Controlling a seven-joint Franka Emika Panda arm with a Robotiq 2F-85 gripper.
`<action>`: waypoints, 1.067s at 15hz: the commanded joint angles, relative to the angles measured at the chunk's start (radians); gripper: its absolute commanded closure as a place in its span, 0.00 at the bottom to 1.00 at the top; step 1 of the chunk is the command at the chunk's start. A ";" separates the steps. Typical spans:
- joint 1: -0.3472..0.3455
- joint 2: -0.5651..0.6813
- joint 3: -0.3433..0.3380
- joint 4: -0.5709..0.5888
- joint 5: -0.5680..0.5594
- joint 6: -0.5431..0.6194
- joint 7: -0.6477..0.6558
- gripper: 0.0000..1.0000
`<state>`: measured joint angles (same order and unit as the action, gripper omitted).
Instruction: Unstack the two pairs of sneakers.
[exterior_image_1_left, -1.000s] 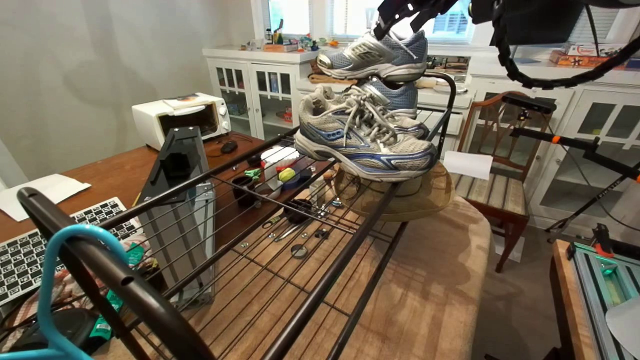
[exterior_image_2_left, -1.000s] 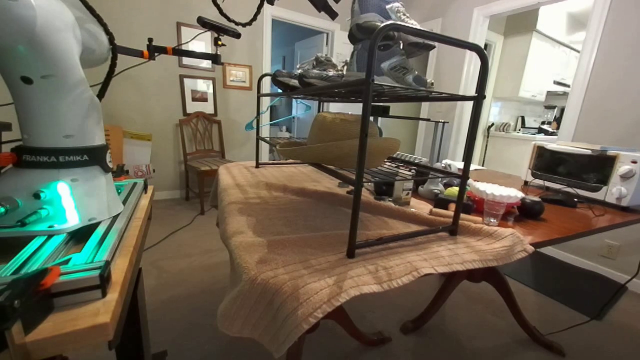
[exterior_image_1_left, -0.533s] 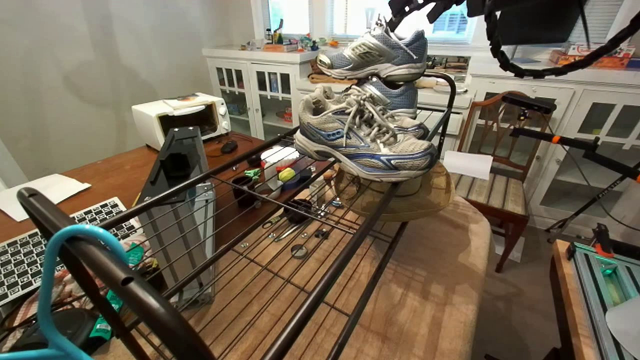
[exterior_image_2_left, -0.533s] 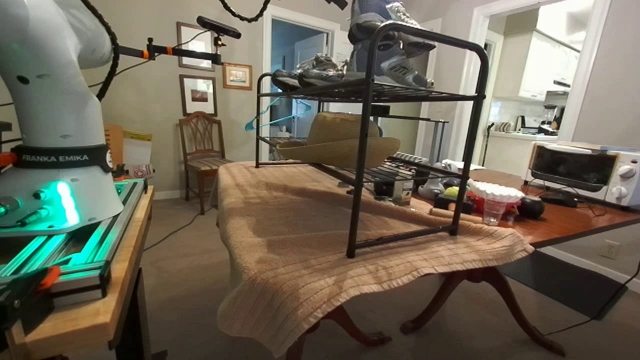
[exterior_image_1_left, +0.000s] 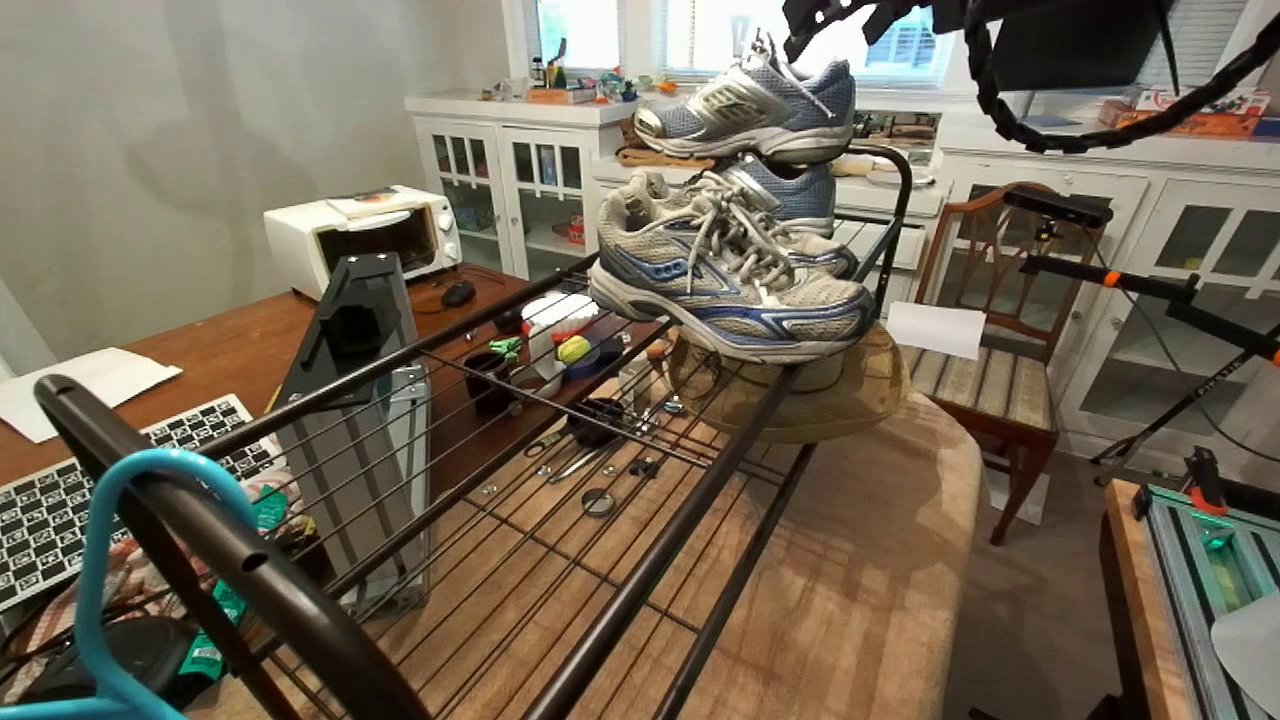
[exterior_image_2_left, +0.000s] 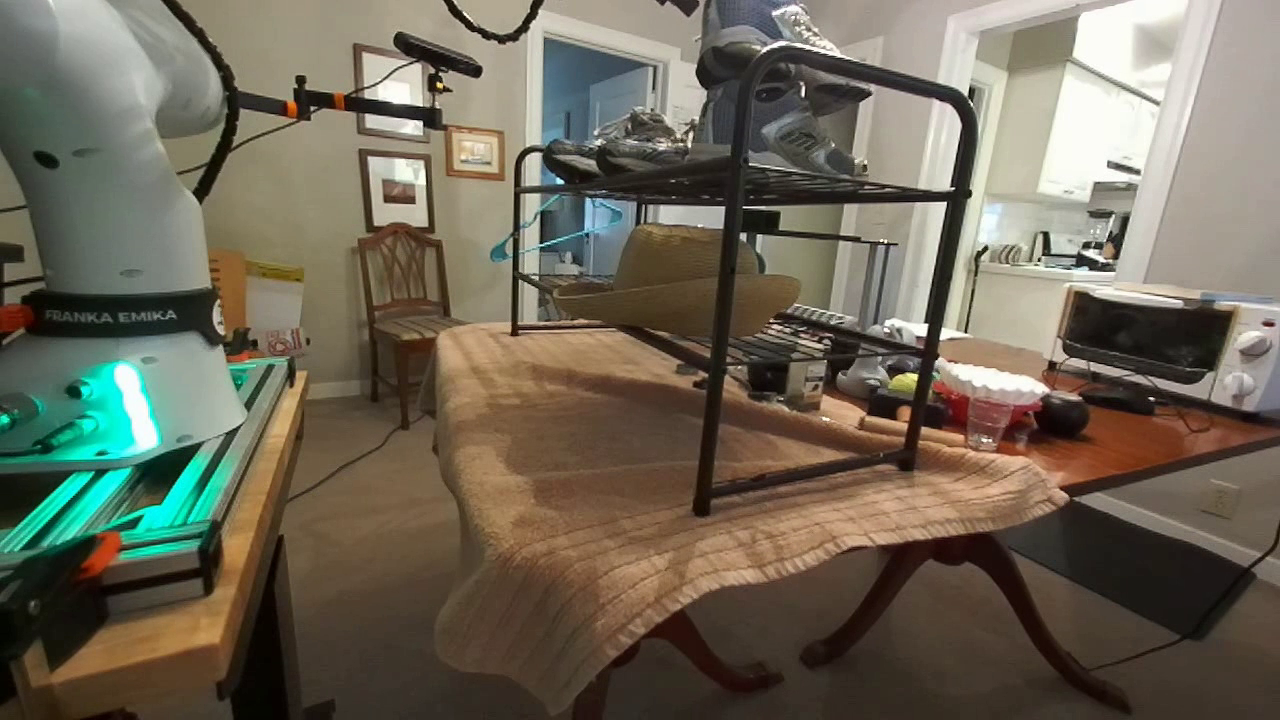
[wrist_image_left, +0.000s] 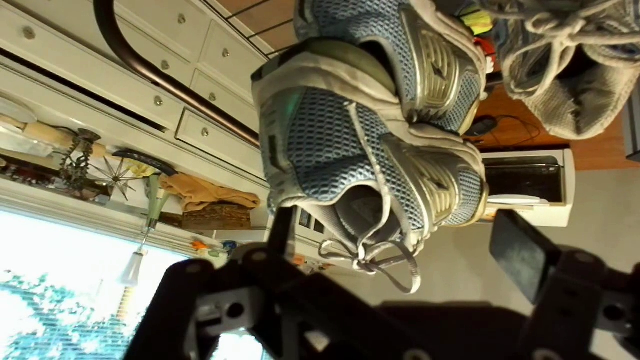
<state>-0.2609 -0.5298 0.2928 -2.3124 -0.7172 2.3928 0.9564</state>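
Observation:
A silver-blue mesh sneaker (exterior_image_1_left: 745, 105) rests on top of a matching sneaker (exterior_image_1_left: 785, 190); the pair also shows stacked in an exterior view (exterior_image_2_left: 790, 130). In the wrist view the upper sneaker (wrist_image_left: 340, 140) has its opening and lace bow towards my gripper (wrist_image_left: 400, 240). The gripper is open and empty, its fingers apart beyond the opening, one tip near the heel collar. It also shows above the stack in an exterior view (exterior_image_1_left: 835, 30). Two beige-grey sneakers with blue accents (exterior_image_1_left: 735, 280) stand beside each other on the rack, the rear one (exterior_image_1_left: 830, 252) partly hidden.
The dark metal rack (exterior_image_2_left: 840, 190) stands on a towel-covered table (exterior_image_2_left: 600, 440). Its curved end bar (wrist_image_left: 175, 85) rises beside the stack. A straw hat (exterior_image_2_left: 690, 285) sits on the lower shelf. A blue hanger (exterior_image_1_left: 95, 560) hangs at the far end. A toaster oven (exterior_image_1_left: 365, 240) stands behind.
My gripper has moved up and to the right in both exterior views, mostly in the earlier half second, uncovering the top sneaker's laces. The sneakers have not moved.

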 joint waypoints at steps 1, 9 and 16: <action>0.032 0.004 -0.028 0.007 -0.026 -0.019 0.027 0.00; 0.052 0.023 -0.138 0.000 -0.029 0.030 -0.050 0.00; 0.067 0.054 -0.218 -0.012 0.000 0.178 -0.173 0.00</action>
<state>-0.2032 -0.4885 0.1020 -2.3171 -0.7395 2.5217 0.8256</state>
